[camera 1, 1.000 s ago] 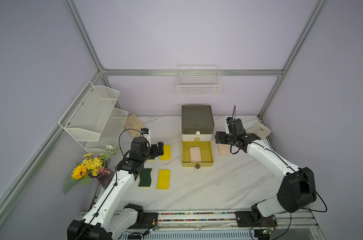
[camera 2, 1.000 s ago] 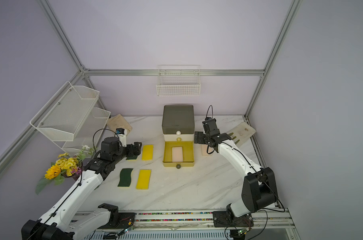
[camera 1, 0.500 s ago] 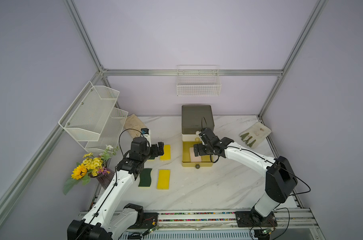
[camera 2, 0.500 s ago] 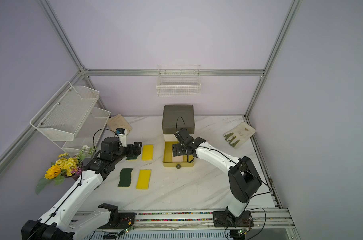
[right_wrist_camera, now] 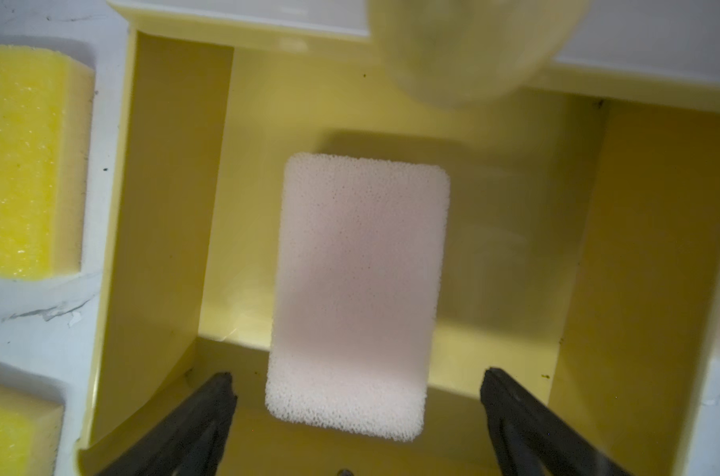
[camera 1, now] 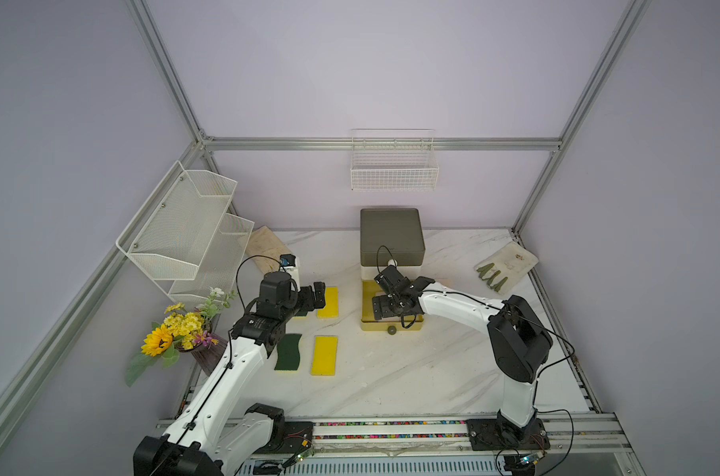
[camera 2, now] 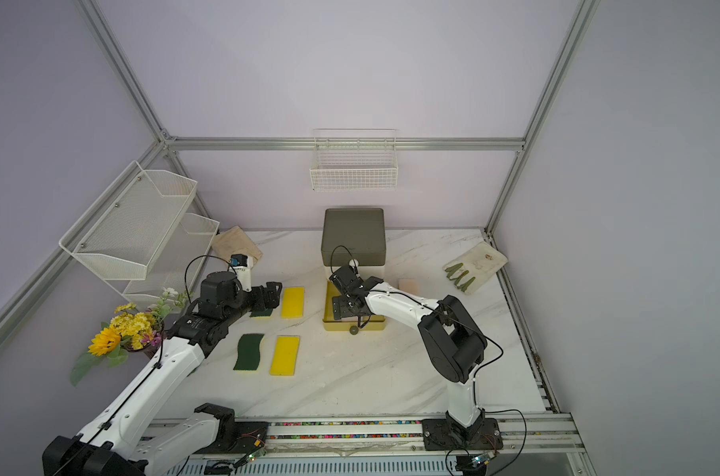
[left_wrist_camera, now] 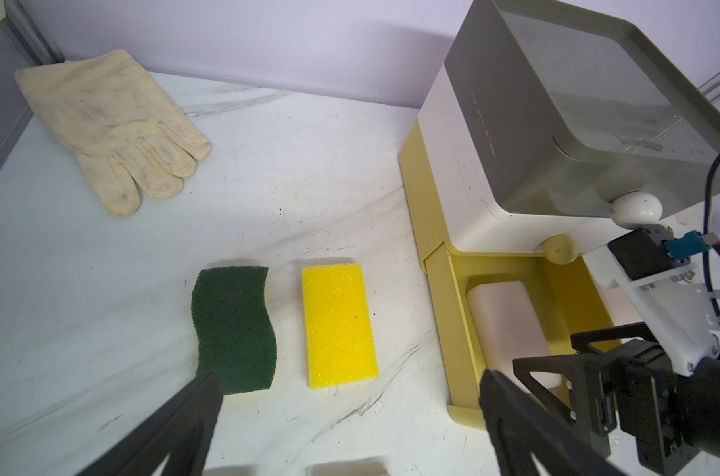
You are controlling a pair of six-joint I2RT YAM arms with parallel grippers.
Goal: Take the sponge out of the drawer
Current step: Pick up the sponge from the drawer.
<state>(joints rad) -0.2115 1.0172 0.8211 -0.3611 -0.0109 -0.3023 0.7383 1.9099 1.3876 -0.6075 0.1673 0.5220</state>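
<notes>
A pale pink sponge [right_wrist_camera: 358,288] lies flat in the open yellow drawer [right_wrist_camera: 164,206] at the foot of the grey-topped drawer unit [camera 1: 391,237]. My right gripper [right_wrist_camera: 358,377] hangs open just above the drawer, its two fingertips standing apart on either side of the sponge's near end without touching it. In both top views this gripper [camera 1: 385,307] covers the sponge. From the left wrist the sponge [left_wrist_camera: 502,321] shows inside the drawer. Off to the left, my left gripper [left_wrist_camera: 348,377] is open and holds nothing, above the table.
Yellow sponges [camera 1: 327,303] [camera 1: 324,355] and green scouring sponges [camera 1: 288,352] lie left of the drawer. A peach sponge [camera 2: 409,284] rests right of the unit. A cream glove [left_wrist_camera: 111,123], flowers [camera 1: 177,329], wire racks [camera 1: 185,230] and another glove [camera 1: 506,266] line the edges.
My right arm has swung from the right of the drawer unit to above the open drawer, gripper open. The left arm has not moved.
</notes>
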